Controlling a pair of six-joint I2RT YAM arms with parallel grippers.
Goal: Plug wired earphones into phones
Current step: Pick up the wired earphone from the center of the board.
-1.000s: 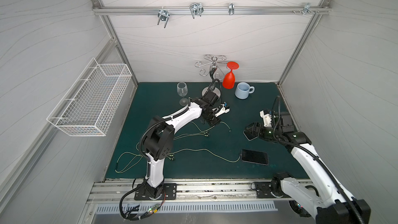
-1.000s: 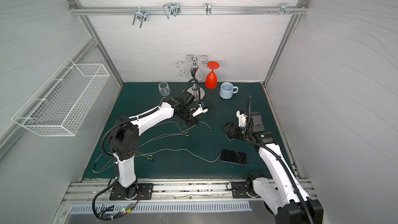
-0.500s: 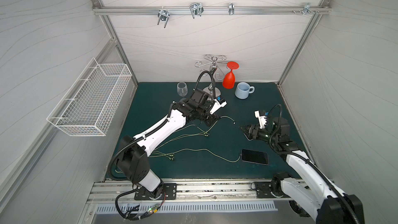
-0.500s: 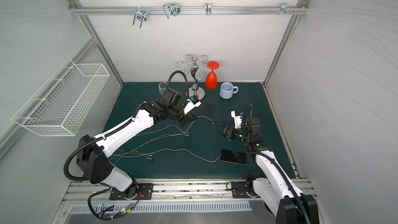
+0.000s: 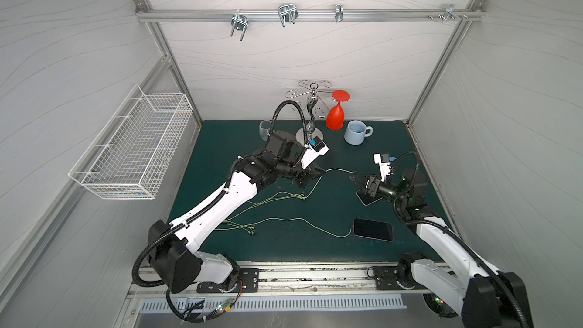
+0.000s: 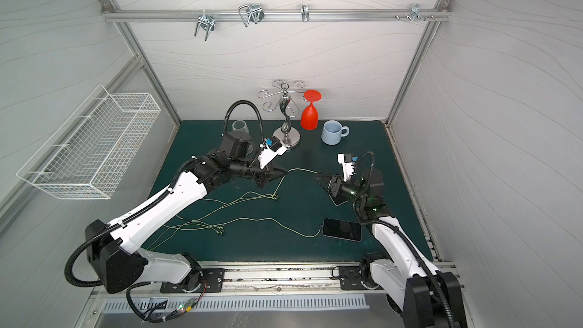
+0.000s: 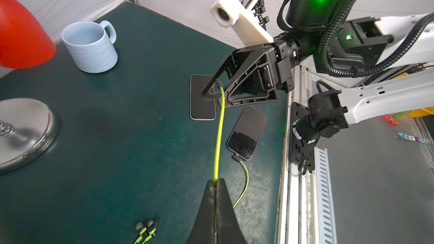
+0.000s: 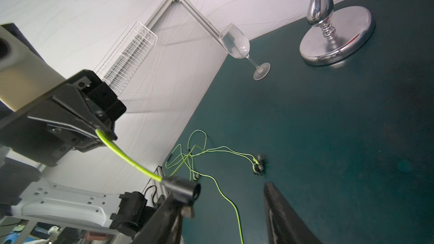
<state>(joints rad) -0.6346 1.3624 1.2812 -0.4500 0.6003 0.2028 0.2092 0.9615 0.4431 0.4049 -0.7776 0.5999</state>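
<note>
Two black phones lie flat near the table's point(image 5: 394, 140) right edge. The front phone point(image 5: 373, 229) has one yellow-green earphone set point(image 7: 247, 179) plugged in. The rear phone point(image 7: 202, 110) is unplugged, and the second earphone set point(image 7: 218, 137) has its plug end raised off the table.

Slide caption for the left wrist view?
Left gripper pinches the earphone cable, its plug at the open right gripper, over the unplugged phone.

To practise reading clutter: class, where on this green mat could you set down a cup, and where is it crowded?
Free: the back corner between the blue mug and the right wall; the front strip between the left arm and the plugged phone. Crowded: mid-mat, where earphone cables sprawl, and around the second phone.
</note>
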